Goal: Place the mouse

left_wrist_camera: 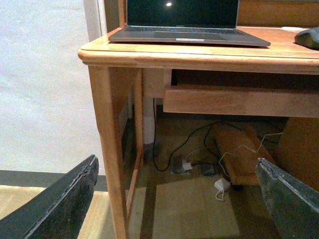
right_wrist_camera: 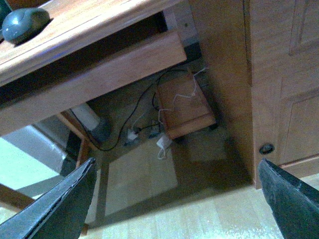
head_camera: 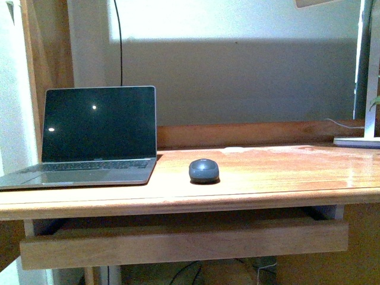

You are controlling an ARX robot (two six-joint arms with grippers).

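Note:
The dark grey oval mouse [head_camera: 204,170] rests on the wooden desk [head_camera: 267,178], just right of the open laptop [head_camera: 89,139]. It also shows in the right wrist view [right_wrist_camera: 25,23] and at the edge of the left wrist view [left_wrist_camera: 309,37]. Neither arm appears in the front view. My left gripper [left_wrist_camera: 177,199] is open and empty, low in front of the desk's left leg. My right gripper [right_wrist_camera: 177,201] is open and empty, below the desk's front edge, above the floor.
A pull-out wooden tray [head_camera: 184,243] hangs under the desktop. Cables and a white charger [left_wrist_camera: 222,185] lie on the floor beside a low wooden stool [right_wrist_camera: 184,107]. A white lamp base [head_camera: 359,141] stands at the desk's back right. A wooden cabinet [right_wrist_camera: 284,79] stands to the right.

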